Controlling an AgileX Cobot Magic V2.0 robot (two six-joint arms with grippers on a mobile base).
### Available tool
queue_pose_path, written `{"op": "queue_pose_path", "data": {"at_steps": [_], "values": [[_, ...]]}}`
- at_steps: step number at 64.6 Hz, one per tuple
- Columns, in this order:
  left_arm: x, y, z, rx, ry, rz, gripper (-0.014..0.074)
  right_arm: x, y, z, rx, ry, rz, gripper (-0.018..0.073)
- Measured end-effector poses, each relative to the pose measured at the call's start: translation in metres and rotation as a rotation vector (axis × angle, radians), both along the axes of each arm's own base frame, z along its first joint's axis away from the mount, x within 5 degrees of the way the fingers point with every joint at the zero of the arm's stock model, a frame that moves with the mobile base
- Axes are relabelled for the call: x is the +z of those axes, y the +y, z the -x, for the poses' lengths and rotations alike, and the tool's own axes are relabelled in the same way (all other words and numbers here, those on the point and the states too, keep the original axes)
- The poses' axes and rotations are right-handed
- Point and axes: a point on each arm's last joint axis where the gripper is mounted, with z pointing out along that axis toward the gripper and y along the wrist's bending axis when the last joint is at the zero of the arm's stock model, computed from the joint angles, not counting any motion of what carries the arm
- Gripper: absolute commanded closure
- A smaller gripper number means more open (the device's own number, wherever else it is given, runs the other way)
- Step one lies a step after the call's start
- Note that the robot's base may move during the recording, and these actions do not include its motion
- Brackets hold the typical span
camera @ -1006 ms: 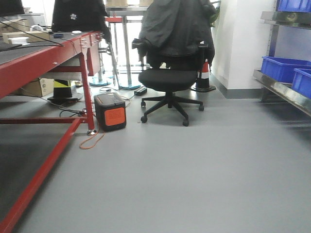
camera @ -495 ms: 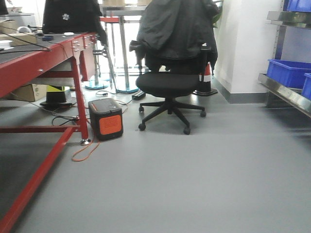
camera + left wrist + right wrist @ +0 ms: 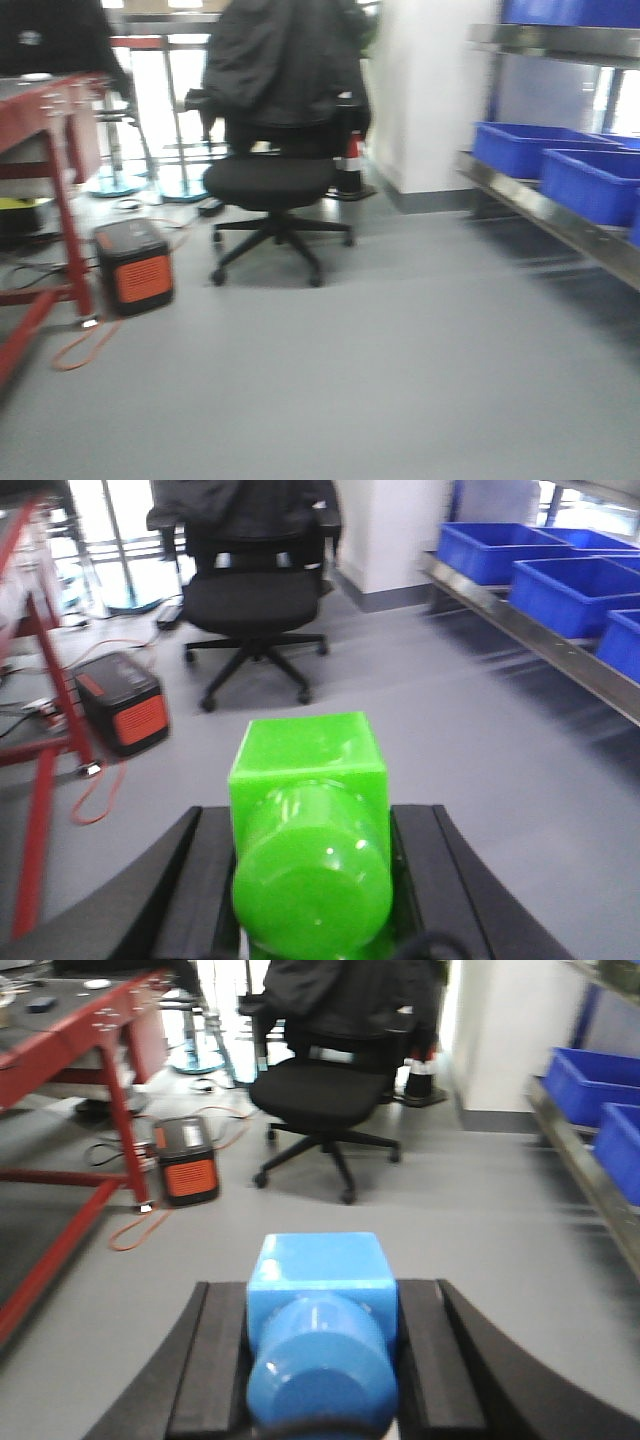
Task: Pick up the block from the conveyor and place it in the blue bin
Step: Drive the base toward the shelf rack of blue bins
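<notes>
Left hand (image 3: 312, 825) is gripping green block (image 3: 306, 770), right hand (image 3: 320, 1305) is gripping blue block (image 3: 320, 1265). Chair (image 3: 270, 180) is standing ahead, floor between open. Blue bins (image 3: 530, 148) are sitting on shelf (image 3: 545, 218) right of chair; orange box (image 3: 135, 268) and conveyor (image 3: 55, 110) left of it.

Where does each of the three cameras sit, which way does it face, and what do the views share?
Front view: sits low, facing an office chair, with blue bins at right; no robot part shows.
Left wrist view: behind the left fingers, which grip a green block, looking forward over it.
Right wrist view: behind the right fingers, which grip a blue block, looking forward too.
Shared: all three show the chair, bins and orange-black box.
</notes>
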Motion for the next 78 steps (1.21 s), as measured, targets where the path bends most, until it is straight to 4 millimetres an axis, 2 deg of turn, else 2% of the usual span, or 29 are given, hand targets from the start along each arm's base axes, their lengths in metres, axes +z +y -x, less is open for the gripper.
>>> {"op": "queue_pose_path", "data": {"at_steps": [78], "values": [[0.0000, 0.0000, 0.0000, 0.000, 0.000, 0.000, 0.0707, 0.0000, 0.0000, 0.0000, 0.000, 0.000, 0.000, 0.0715]]}}
